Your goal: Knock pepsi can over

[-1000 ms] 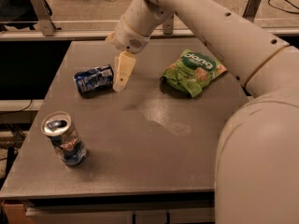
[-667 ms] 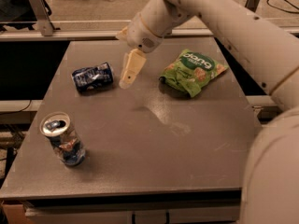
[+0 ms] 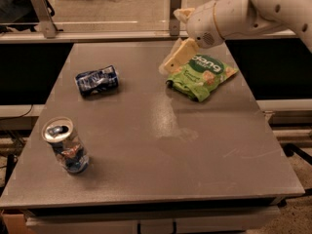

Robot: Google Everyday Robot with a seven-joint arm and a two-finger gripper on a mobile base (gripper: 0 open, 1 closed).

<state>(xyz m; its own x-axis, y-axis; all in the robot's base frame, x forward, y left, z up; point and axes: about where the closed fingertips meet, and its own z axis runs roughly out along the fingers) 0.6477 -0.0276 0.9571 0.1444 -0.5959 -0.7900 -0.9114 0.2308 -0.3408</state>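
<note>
Gripper [image 3: 169, 66] over bag [image 3: 207, 76] (touching?); pepsi [image 3: 97, 80] toppled

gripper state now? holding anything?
Gripper: open or shut cannot be told; nothing visibly held. It hangs by the left edge of the chip bag, apart from the pepsi can lying on its side.

One desk [image 3: 219, 145] carries two cans, one the dark blue pepsi can [image 3: 96, 80] lying on its side and one the dented mottled can [image 3: 66, 147] standing upright, plus one green snack bag [image 3: 202, 74], over whose left end hovers the single pincer [image 3: 176, 58].
</note>
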